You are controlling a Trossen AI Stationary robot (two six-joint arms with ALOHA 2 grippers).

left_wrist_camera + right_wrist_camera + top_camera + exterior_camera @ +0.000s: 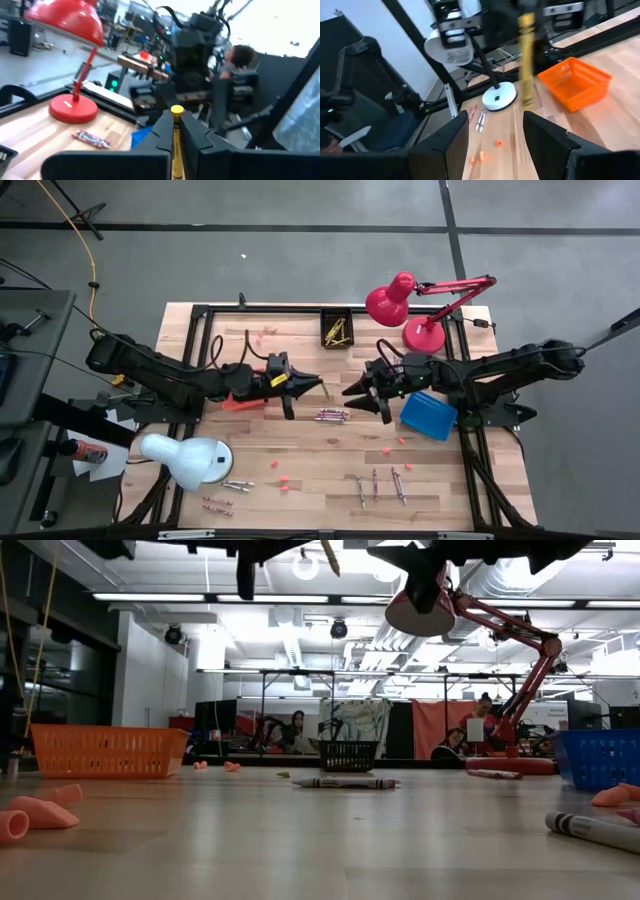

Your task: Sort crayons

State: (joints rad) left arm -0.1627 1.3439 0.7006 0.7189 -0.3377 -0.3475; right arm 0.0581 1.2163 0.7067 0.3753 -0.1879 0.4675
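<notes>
So the wooden table point(300, 450) is the biggest thing here, with both dark arms reaching in over its middle. Behind the right gripper point(352, 392) there's a red desk lamp point(420, 305), and down past the left gripper point(312, 386), toward the near edge, a white lamp point(190, 460). A blue basket point(428, 414) sits just beside the right gripper on its outer side, an orange basket point(240, 402) is tucked under the left arm just behind that gripper, and a small black basket point(337, 328) with a few yellow sticks in it sits at the far edge, between the two arms.

The left gripper is up in the air over mid table, fingers pressed tight on a yellow crayon point(176, 145) that pokes out past the tips. The right gripper hangs facing it, very near, fingers partly open with nothing between them; in its own wrist view the yellow crayon shows in the gap ahead of it.

Below and between the two grippers a little bunch of crayons point(332, 416) lies on the wood. More crayons point(380, 485) are scattered toward the near edge on the right gripper's side, and a few others point(225, 495) lie by the white lamp's base. Tiny pink crumbs point(285, 479) are dotted around the near half of the table
</notes>
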